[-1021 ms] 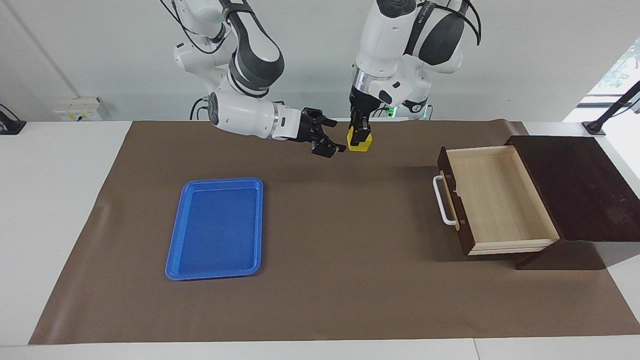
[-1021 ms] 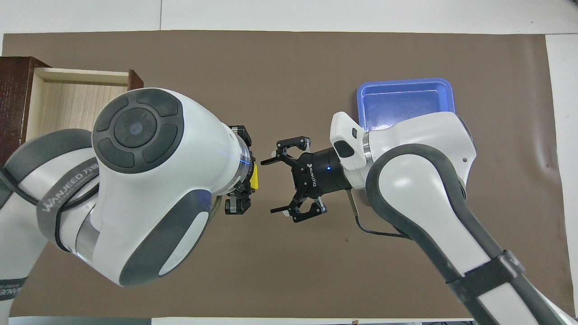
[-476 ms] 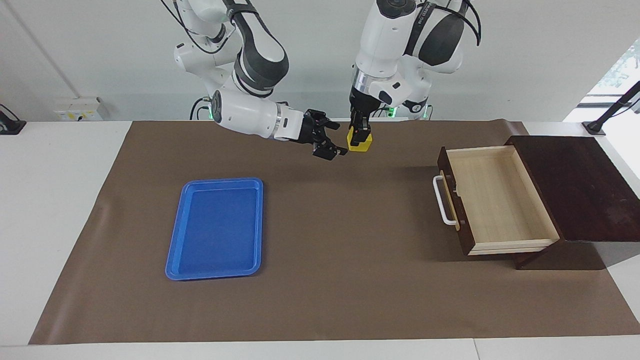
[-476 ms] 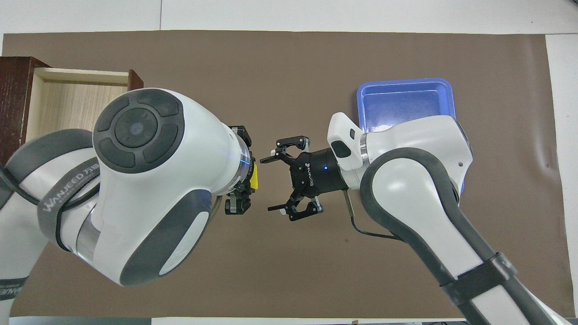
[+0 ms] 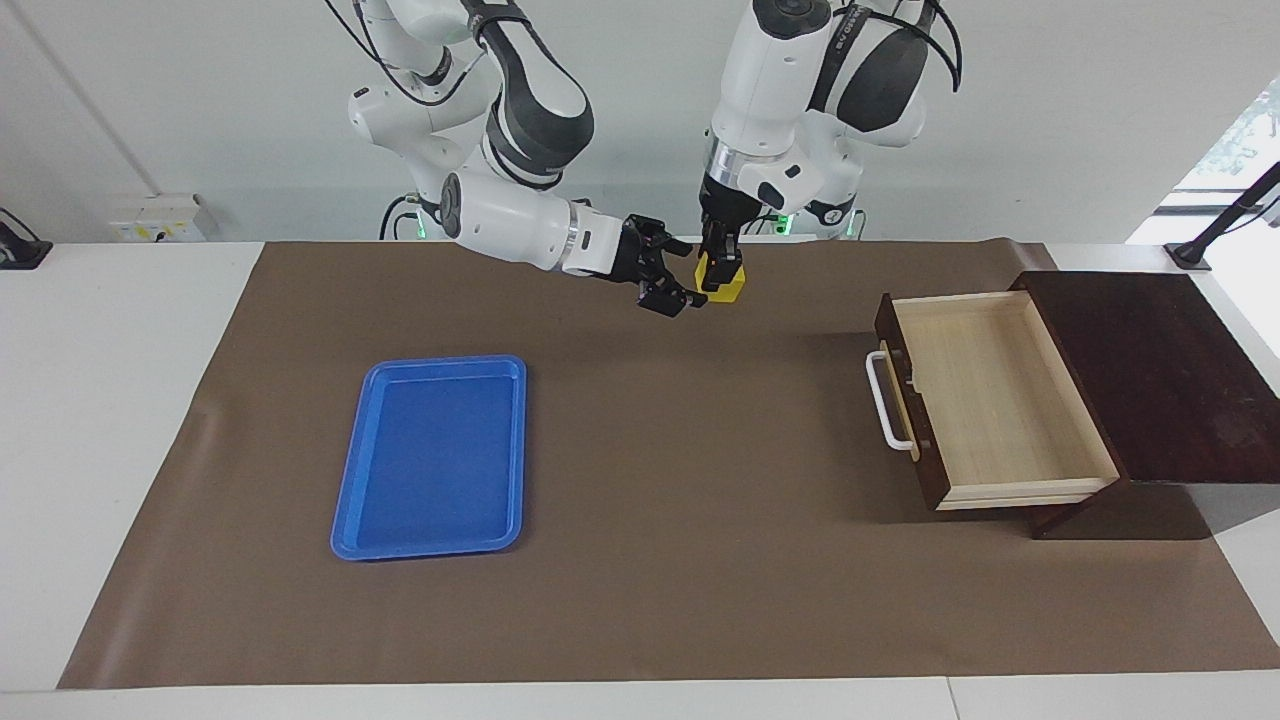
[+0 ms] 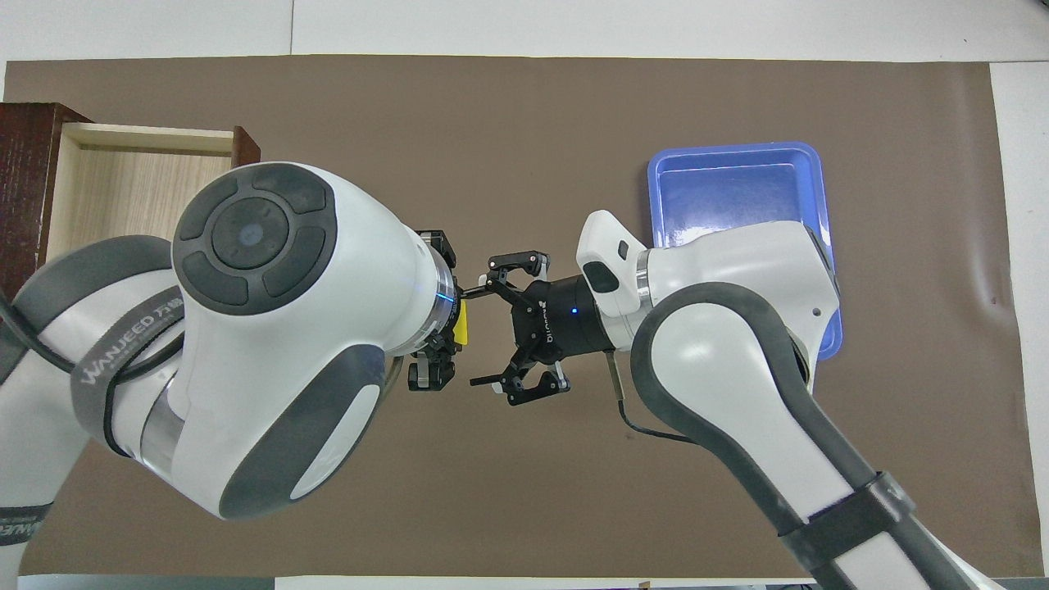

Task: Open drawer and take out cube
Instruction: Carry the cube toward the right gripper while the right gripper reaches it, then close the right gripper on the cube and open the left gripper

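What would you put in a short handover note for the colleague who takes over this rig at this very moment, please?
Left gripper: shut on the cube, in the air over the mat.
Right gripper: open, level, beside the cube, fingers coming around it.
Drawer: pulled open, nothing in it.
Blue tray: on the mat at the right arm's end, nothing in it.
Done: drawer opened, cube out.
Left: likely a handover to the right gripper.
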